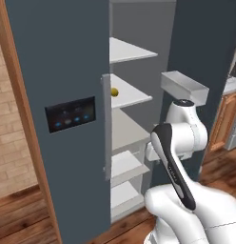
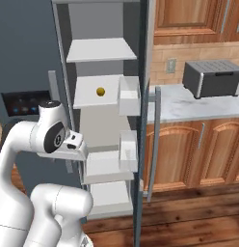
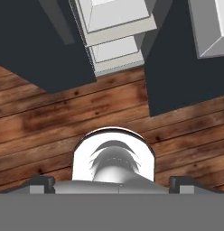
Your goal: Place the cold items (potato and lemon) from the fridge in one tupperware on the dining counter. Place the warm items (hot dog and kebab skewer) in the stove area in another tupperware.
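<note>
Nearest the cameras, the white arm point(image 1: 179, 167) folds in front of the fridge, its hand pointing down at the wooden floor point(image 3: 64, 117). The gripper point(image 3: 112, 182) holds nothing; its two dark fingertips point(image 3: 39, 182) stand spread wide apart at the lower edge of the hand view. Beyond the arm, the fridge point(image 1: 58, 71) stands with its right door point(image 2: 143, 120) swung open, white bins point(image 2: 129, 94) mounted on its inner face. Farther in, the lemon point(image 2: 100, 91) rests on a middle shelf point(image 2: 92, 96), toward its centre. To the right, a toaster point(image 2: 213, 78) sits on the counter point(image 2: 189, 108).
</note>
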{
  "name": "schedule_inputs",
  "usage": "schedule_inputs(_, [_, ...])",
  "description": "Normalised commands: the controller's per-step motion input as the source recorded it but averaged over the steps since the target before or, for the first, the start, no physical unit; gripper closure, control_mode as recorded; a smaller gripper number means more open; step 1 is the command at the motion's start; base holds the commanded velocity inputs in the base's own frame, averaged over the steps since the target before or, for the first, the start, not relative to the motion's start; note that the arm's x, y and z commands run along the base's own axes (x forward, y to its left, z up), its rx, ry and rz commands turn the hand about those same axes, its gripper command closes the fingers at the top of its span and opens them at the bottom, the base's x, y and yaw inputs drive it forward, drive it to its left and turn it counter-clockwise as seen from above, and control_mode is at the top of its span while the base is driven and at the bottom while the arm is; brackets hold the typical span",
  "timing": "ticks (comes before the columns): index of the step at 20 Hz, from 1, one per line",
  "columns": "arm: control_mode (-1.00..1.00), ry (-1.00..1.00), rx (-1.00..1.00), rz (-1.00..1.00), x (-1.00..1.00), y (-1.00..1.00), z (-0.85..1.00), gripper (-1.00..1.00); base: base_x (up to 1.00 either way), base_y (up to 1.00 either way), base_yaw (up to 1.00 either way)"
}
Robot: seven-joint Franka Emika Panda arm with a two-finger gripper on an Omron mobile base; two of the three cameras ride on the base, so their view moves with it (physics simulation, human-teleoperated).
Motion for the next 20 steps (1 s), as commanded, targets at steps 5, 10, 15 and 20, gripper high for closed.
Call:
schedule_inputs(5, [1.00, 0.00, 0.00, 0.00, 0.00, 0.00, 0.00, -1.00, 0.49, -0.15, 0.01])
schedule_inputs(10, [1.00, 0.00, 0.00, 0.00, 0.00, 0.00, 0.00, -1.00, 0.29, -0.29, 0.07])
schedule_inputs(15, [1.00, 0.00, 0.00, 0.00, 0.00, 0.00, 0.00, -1.00, 0.38, -0.06, 0.11])
schedule_inputs(20, [1.00, 0.00, 0.00, 0.00, 0.00, 0.00, 0.00, -1.00, 0.43, -0.02, 0.14])
